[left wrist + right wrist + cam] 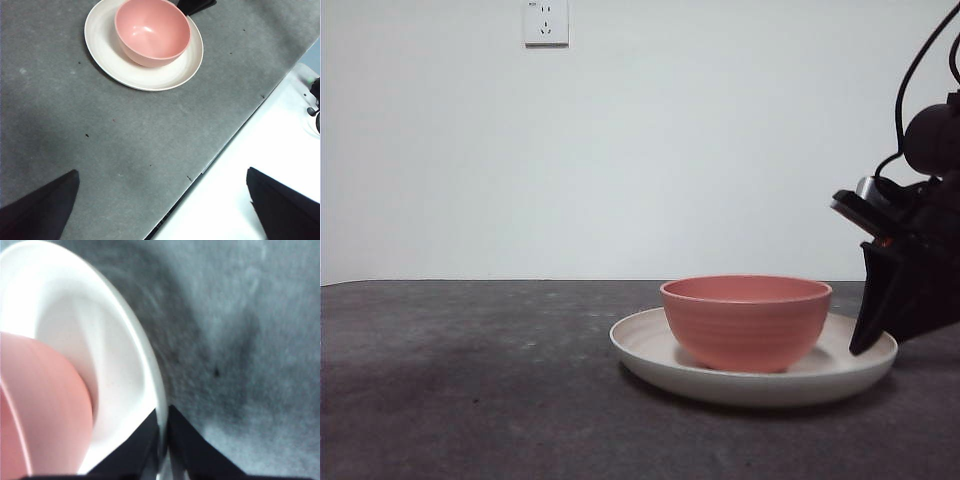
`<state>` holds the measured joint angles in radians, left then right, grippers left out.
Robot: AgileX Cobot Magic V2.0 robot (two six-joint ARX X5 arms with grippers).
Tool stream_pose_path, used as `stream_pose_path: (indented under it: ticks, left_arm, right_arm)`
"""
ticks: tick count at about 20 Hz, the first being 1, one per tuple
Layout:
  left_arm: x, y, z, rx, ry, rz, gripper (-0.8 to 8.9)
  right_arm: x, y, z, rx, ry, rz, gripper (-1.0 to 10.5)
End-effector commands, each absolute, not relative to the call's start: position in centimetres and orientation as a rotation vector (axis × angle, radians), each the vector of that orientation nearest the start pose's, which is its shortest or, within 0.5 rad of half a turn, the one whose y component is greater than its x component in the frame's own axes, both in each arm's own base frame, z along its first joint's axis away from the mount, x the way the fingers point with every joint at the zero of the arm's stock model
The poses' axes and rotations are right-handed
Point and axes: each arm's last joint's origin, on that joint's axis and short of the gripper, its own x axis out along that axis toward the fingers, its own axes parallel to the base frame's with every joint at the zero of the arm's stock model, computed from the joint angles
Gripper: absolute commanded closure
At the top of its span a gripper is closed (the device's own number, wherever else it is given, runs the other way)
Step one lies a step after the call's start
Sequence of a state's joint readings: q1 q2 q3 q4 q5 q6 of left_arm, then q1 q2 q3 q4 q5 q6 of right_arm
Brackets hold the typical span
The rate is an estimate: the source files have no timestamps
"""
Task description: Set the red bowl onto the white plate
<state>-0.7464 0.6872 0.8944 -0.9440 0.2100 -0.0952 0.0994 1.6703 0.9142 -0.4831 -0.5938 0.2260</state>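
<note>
The red bowl (747, 320) sits upright inside the white plate (650, 355), resting on the plate's floor and set slightly off centre; it is empty. The plate lies flat on the grey table (470, 380). Placement appears complete.

The right gripper (163, 440) is at the plate's edge; its jaws are pinched narrow on the plate's rim, not on the bowl. What remains, in my judgement, is for this gripper to let go of the rim and clear away without dragging the plate.

The left gripper (160, 205) waits well apart from the plate, jaws spread wide and holding nothing.
</note>
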Motion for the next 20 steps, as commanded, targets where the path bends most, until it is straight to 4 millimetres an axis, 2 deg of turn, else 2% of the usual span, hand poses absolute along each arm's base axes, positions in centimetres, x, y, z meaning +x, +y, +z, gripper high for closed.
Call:
stream_pose_path:
  ticks: [1,4,8,15,20]
  left_arm:
    - [8.0,-8.4,31.8,0.112,0.769,-0.884,2.79]
    - [8.0,-8.4,31.8,0.112,0.769,-0.884,2.78]
    - [8.0,-8.4,31.8,0.113,0.768,-0.884,2.79]
    - [8.2,-8.5,32.1,0.102,0.733,-0.89,2.78]
    - [8.2,-8.5,32.1,0.102,0.735,-0.89,2.78]
  right_arm:
    - [30.2,4.8,17.1,0.509,1.273,0.471,9.4]
    - [31.0,5.7,19.0,0.494,1.276,0.491,9.4]
    - [31.4,8.1,20.8,0.485,1.265,0.534,9.4]
    - [30.5,13.7,19.5,0.387,1.311,0.571,9.4]
    - [30.8,15.3,17.7,0.401,1.343,0.566,9.4]
